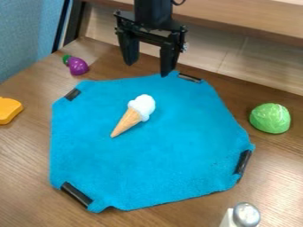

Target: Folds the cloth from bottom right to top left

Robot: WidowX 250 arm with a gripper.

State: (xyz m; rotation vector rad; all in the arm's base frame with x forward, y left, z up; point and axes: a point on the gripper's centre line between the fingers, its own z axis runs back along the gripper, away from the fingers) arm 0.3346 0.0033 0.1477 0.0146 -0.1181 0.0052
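Observation:
The blue cloth (177,150) lies spread on the wooden table, its four corners each bearing a black piece; the bottom right one (242,162) and the top left one (72,94) lie at the cloth's edge. On the cloth, left of and above its middle, rests a toy ice cream cone (134,115) with a white top. My gripper (148,68) hangs at the cloth's top edge with its two fingers apart and nothing between them.
A purple toy eggplant (77,66) lies at the upper left, an orange-yellow toy (8,110) at the left edge. Right of the cloth is a green toy cabbage (270,118). A shaker with a metal top (246,215) stands at the bottom right. A wooden ledge (248,24) runs behind.

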